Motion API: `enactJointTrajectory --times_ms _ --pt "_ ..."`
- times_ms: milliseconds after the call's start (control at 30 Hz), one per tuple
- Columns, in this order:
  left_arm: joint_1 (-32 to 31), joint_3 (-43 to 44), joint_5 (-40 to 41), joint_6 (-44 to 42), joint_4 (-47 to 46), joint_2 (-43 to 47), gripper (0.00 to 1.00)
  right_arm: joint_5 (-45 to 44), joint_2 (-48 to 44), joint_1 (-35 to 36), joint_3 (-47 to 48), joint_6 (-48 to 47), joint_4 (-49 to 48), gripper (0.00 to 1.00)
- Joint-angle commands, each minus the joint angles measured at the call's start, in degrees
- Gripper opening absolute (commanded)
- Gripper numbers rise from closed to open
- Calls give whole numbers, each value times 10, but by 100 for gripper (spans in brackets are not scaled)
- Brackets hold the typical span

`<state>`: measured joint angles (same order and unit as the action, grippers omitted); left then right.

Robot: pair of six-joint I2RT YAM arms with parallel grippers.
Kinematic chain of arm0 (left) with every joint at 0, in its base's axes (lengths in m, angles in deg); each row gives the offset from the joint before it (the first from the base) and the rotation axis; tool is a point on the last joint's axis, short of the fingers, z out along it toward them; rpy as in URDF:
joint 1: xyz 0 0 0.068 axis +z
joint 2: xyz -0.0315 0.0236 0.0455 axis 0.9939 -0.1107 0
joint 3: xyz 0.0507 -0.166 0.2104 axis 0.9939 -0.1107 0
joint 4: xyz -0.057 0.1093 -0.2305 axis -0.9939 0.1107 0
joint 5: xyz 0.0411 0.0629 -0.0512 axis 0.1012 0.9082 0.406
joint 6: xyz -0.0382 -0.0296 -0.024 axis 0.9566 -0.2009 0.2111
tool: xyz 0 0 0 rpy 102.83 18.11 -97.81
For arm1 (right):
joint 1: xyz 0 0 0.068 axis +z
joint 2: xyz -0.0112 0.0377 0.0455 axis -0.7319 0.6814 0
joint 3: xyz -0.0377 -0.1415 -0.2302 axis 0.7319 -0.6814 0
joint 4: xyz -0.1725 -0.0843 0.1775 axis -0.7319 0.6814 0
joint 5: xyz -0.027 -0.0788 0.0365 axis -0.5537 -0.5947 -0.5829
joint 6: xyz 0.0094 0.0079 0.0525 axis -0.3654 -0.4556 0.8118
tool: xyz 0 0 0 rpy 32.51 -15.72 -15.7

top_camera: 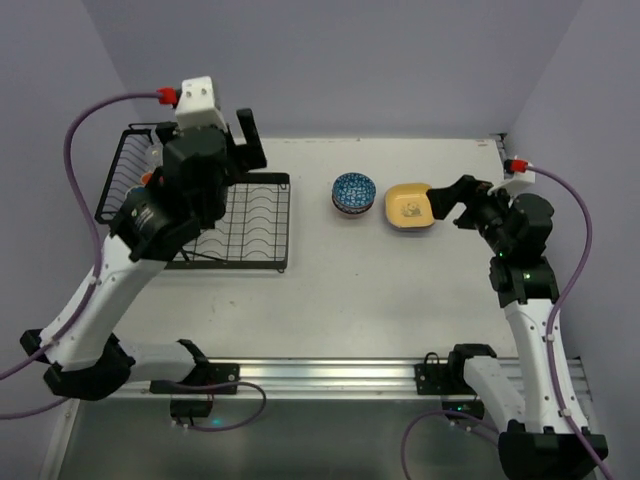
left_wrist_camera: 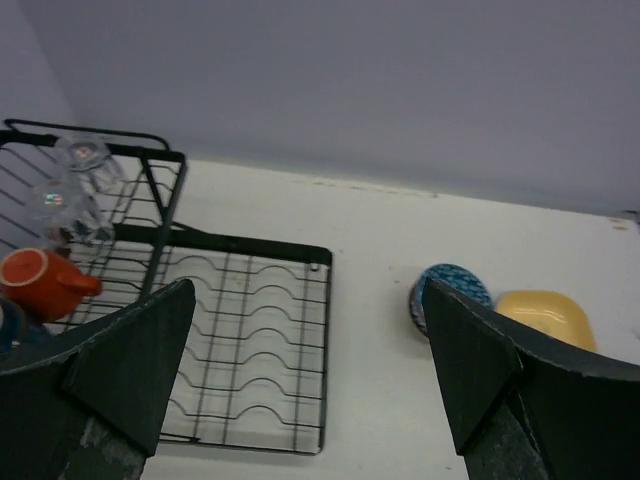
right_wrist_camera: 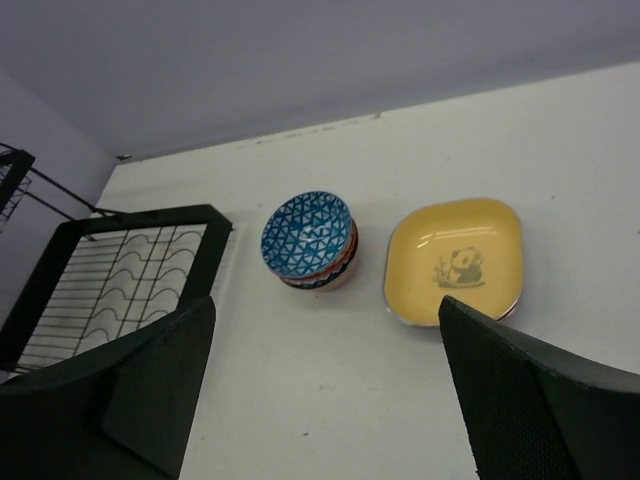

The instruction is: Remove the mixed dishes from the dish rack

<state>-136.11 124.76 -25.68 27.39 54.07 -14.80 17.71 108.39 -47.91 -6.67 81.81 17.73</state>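
**Glass and Wire: Where My Next Grab Could Slip**

My left gripper point(left_wrist_camera: 309, 287) hung over the dish rack point(left_wrist_camera: 245, 245), jaws spread wide and holding nothing. The flat slotted tray was bare. What remained sat in the raised basket: two clear glasses point(left_wrist_camera: 70, 208), an orange mug point(left_wrist_camera: 40, 282) and something dark at the edge I couldn't identify. The glasses stood close together, so I judged that closing on one might knock its neighbour, or smooth glass might slide from my pads. A finger could also snag a wire. My right gripper point(right_wrist_camera: 327, 303), likewise parted and empty, hovered to the right of the blue bowl point(right_wrist_camera: 307, 233) and yellow plate point(right_wrist_camera: 455, 258) on the table point(top_camera: 330, 300).
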Motion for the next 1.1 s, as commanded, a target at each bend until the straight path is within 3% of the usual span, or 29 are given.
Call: enactJointTrajectory --times_ms 0,33,133,200,333,433,600,700,1067 --pt "175 113 -130 -28 88 -71 100 18 -30 4 -26 24 46 99" --pt "258 134 -167 -31 117 -123 100 15 -40 4 -28 24 57 99" --pt "350 205 -237 -43 150 -199 100 34 -87 4 -53 26 79 99" --pt "363 190 -236 -56 136 -207 100 47 -118 4 -69 23 88 99" --pt "433 94 -299 -143 -38 -184 100 118 -163 4 -107 31 81 99" --pt "522 108 -393 -183 -42 -224 100 191 -176 4 -138 53 54 99" --pt "628 116 -507 -198 -51 -265 100 217 -178 18 -148 55 63 99" --pt "652 114 -595 -199 -58 -280 100 216 -182 45 -148 57 56 99" --pt "657 130 -662 -257 -61 -338 99 210 -181 124 -147 36 64 99"
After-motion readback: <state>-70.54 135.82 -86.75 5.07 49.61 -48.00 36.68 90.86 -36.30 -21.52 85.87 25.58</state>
